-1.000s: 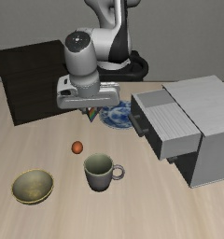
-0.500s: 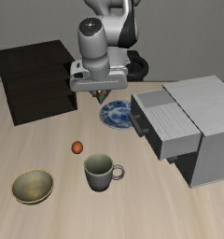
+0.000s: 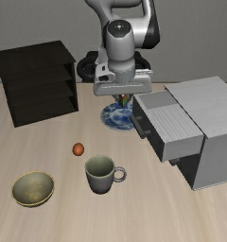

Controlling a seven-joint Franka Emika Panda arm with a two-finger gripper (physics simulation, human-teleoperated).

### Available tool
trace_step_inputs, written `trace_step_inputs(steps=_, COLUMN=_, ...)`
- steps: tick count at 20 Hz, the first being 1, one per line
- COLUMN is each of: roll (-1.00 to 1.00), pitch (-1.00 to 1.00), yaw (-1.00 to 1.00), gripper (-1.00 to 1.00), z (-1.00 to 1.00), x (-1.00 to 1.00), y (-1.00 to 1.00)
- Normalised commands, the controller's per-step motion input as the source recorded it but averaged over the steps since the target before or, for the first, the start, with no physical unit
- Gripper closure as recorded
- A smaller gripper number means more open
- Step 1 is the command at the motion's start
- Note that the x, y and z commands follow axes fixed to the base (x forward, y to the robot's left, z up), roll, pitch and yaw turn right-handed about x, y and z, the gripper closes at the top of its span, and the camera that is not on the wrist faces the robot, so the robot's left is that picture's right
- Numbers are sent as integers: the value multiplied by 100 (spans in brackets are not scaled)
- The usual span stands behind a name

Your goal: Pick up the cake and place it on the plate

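The cake cannot be made out clearly. It is judged to be carried under the pincer (image 3: 122, 97), directly above the plate (image 3: 112, 119), since the arm is poised there as if for a release. No cake is seen lying on the plate.

The desk (image 3: 163, 219) is left bare at its near right, so ample room is offered there, though none of it is needed for this step. The grey cabinet (image 3: 212, 123) is set at the exterior view's right. What looks like its pulled-out drawer (image 3: 163, 125) reaches almost to the plate's rim, so little room is left on that side. The black shelf unit (image 3: 35, 80) is placed at the exterior view's left, well apart from the plate, and approach from that side is open.

Whether the pincer is open or closed cannot be told. It is held pointing straight down, near the plate, which suits a vertical lowering between drawer and shelf unit. A sideways drift toward the drawer edge is judged the main risk.

The mug (image 3: 101, 175), the bowl (image 3: 33, 189) and a small orange-red ball (image 3: 78, 148) are left farther forward on the desk, well clear of the path.
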Motion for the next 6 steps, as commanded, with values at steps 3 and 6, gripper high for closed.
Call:
trace_step_inputs(steps=3, roll=0, pitch=0, yaw=0, gripper=-100, z=0, x=0, y=0)
trace_step_inputs(steps=6, roll=0, pitch=0, yaw=0, gripper=-100, z=0, x=0, y=0)
